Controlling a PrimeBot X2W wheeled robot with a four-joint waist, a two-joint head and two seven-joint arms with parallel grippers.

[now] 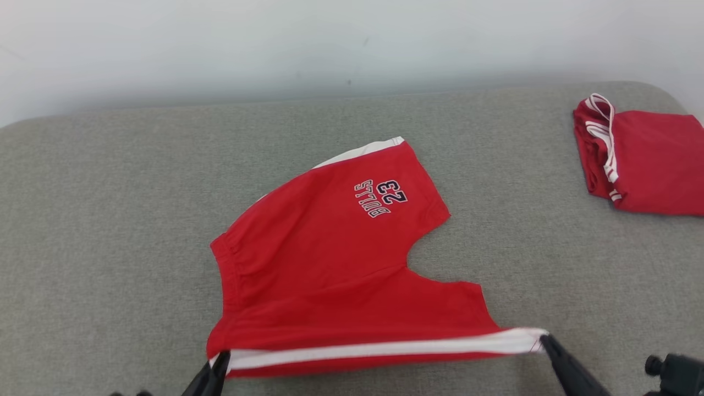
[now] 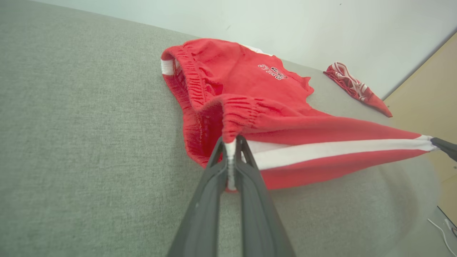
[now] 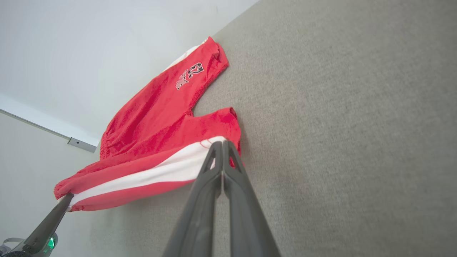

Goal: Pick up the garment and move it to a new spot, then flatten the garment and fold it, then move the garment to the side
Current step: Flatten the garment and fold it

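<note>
Pinching the waistband corner, the left gripper (image 1: 222,358) has its jaws clamped on the red shorts (image 1: 330,264), spread on the grey table (image 1: 110,220), striped near edge stretched left to right, legs pointing right; the right gripper (image 1: 544,340) jaws clamp the hem corner.

Matt red cloth garment (image 1: 330,264); coarse grey woven surface (image 1: 110,220); jaws perhaps plastic.

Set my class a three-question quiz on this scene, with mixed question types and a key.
1. True or false: the left claw and right claw are each shut on the shorts.
2. Which number is printed on the shorts? A 23, B 32, C 45.
3. Fill in: in the head view, the folded garment lies to the shorts' ____.
Key: 1 true; 2 A; 3 right.
</note>
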